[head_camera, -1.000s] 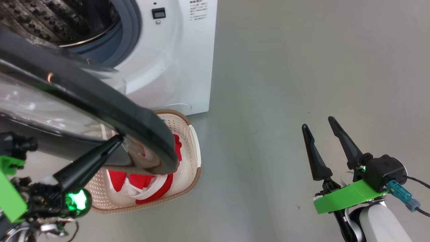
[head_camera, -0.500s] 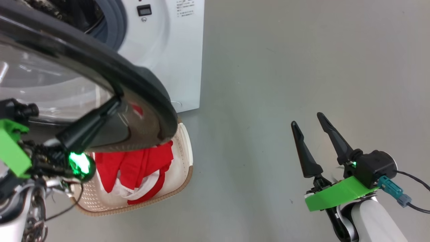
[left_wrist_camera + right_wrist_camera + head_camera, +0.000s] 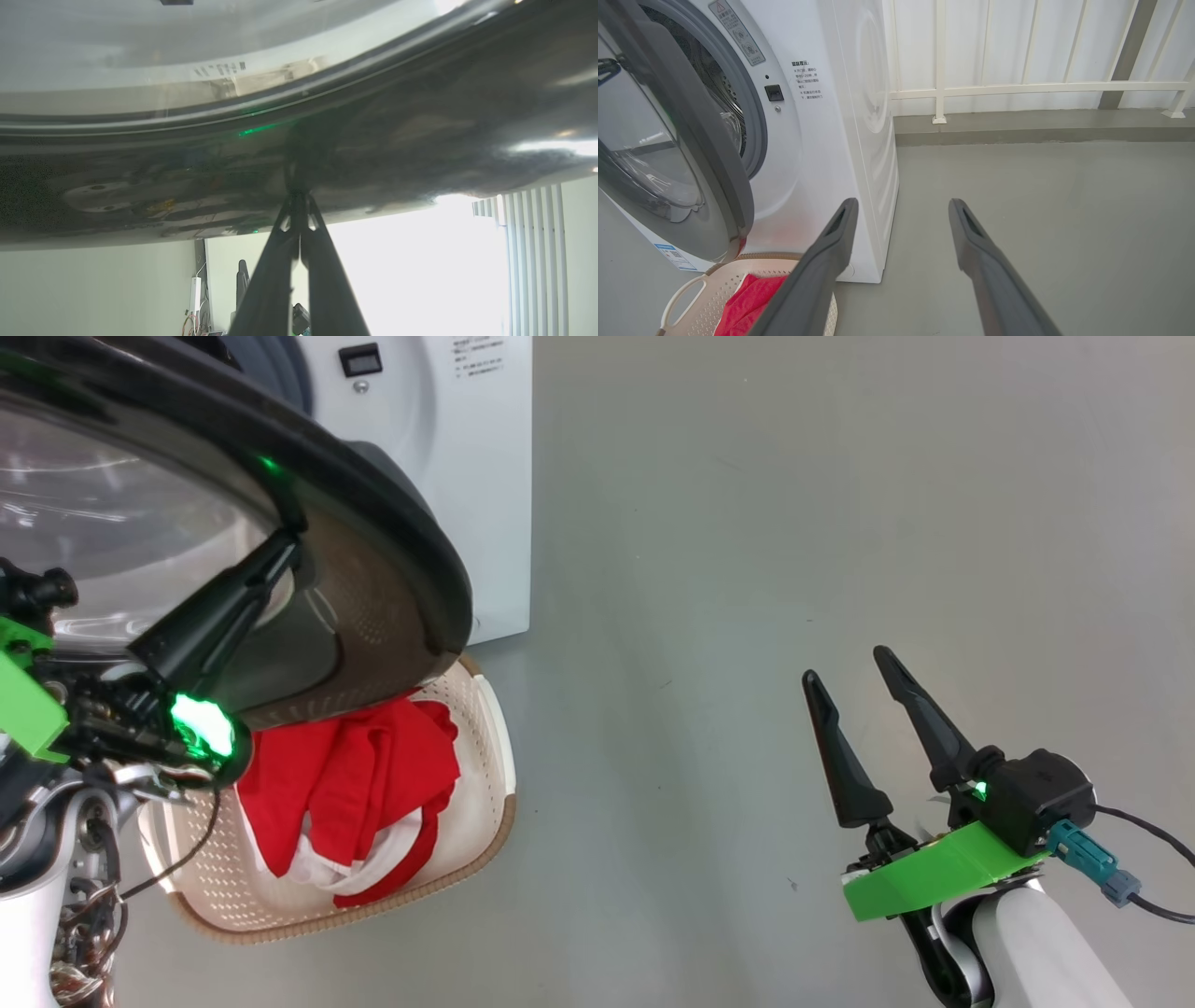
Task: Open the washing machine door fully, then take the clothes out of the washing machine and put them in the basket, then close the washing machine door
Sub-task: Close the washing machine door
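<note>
The washing machine door (image 3: 392, 523) stands partly open at the upper left, with its black rim over the back of the basket (image 3: 490, 821). My left gripper (image 3: 285, 546) is shut, its tip pressed against the door's outer face (image 3: 420, 116); in the left wrist view the left gripper (image 3: 297, 198) meets the glossy rim. The clothes (image 3: 345, 775), red with white trim, lie in the basket in front of the washing machine (image 3: 467, 476). My right gripper (image 3: 846, 665) hangs open over bare floor, holding nothing. The right wrist view shows the right gripper (image 3: 903, 203), the washing machine (image 3: 831, 140), the door (image 3: 714, 154), the basket (image 3: 761, 256) and the clothes (image 3: 747, 303).
Grey floor (image 3: 747, 569) spreads wide to the right of the machine. A white railing (image 3: 1017, 86) on a low kerb runs behind the machine. A cable (image 3: 1148, 835) trails from my right wrist.
The door has swung closer to the machine with my shut left fingers against it, uncovering more of the basket and clothes. The head camera has shifted too. The right gripper stays open.
</note>
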{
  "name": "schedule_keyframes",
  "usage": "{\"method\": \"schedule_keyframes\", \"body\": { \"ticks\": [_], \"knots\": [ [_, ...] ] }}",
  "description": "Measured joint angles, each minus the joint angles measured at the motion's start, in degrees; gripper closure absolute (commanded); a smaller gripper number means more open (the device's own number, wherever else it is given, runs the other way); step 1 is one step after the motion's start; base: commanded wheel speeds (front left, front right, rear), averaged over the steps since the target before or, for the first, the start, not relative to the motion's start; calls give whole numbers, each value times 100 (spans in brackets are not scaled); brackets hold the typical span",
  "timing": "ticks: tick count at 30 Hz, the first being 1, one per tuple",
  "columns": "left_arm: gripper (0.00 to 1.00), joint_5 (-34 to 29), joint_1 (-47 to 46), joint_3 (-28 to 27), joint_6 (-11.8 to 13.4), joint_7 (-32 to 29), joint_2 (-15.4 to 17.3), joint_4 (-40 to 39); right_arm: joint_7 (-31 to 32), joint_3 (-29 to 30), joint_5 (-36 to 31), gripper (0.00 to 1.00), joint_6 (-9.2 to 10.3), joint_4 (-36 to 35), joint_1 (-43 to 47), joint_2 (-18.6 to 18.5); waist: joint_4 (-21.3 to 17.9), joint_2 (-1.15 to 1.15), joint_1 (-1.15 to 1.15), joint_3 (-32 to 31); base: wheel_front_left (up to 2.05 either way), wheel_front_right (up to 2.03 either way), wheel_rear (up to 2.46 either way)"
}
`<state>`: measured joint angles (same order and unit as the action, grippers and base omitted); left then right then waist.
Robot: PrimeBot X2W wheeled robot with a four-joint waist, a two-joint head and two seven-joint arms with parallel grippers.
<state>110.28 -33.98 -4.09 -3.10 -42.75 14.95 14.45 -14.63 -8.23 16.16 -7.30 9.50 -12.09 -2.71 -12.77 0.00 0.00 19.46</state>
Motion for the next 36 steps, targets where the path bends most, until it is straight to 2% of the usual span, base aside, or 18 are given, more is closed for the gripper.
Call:
{"method": "schedule_keyframes", "body": {
  "ticks": [9, 12, 17, 19, 20, 21, 22, 23, 24, 29, 36],
  "knots": [
    [100, -82, 115, -129, -151, -21, 1, -130, 0, 18, 0, 0, 0, 14, 0, -1, 155, 0, 0, -30, 0, 0, 0],
    [100, -82, 491, -255, -225, -14, -15, -344, 0, 13, 0, 0, 0, 40, 1, -1, 243, 0, 0, -81, 0, 0, 0],
    [100, -152, 1444, -501, -325, 166, -236, -873, 0, 9, -8, 0, 0, 86, 18, -4, 440, 0, 0, -239, 0, 0, 0],
    [78, -194, 1764, -583, -355, 267, -370, -1072, 0, 13, -9, 0, 0, 103, 20, -4, 509, 0, 0, -304, 0, 0, 0],
    [62, -237, 1910, -620, -356, 327, -433, -1165, 0, 18, -16, 0, 0, 109, 25, -4, 544, 0, 0, -335, 0, 0, 0],
    [55, -275, 2053, -659, -357, 381, -502, -1259, 0, 22, -22, 0, 0, 110, 36, -5, 581, 0, 0, -364, 0, 0, 0],
    [40, -303, 2183, -698, -358, 431, -563, -1329, 0, 25, -34, 0, 0, 118, 49, -5, 613, 0, 0, -394, 0, 0, 0],
    [18, -332, 2303, -724, -358, 469, -628, -1400, 0, 35, -52, 0, 0, 125, 68, -5, 644, 0, 0, -426, 0, 0, 0],
    [0, -359, 2416, -750, -359, 509, -704, -1470, 0, 45, -53, 0, 0, 137, 87, -5, 670, 0, 0, -460, 0, 0, 0],
    [0, -657, 2874, -834, -399, 719, -1025, -1844, 0, 157, -67, 0, 0, 146, 214, -8, 818, 0, 0, -598, 0, 0, 0],
    [0, -976, 3509, -815, -399, 1229, -1222, -2109, 0, 185, -69, 0, 0, 190, 377, -7, 922, 0, 0, -838, 0, 0, 0]
  ]
}}
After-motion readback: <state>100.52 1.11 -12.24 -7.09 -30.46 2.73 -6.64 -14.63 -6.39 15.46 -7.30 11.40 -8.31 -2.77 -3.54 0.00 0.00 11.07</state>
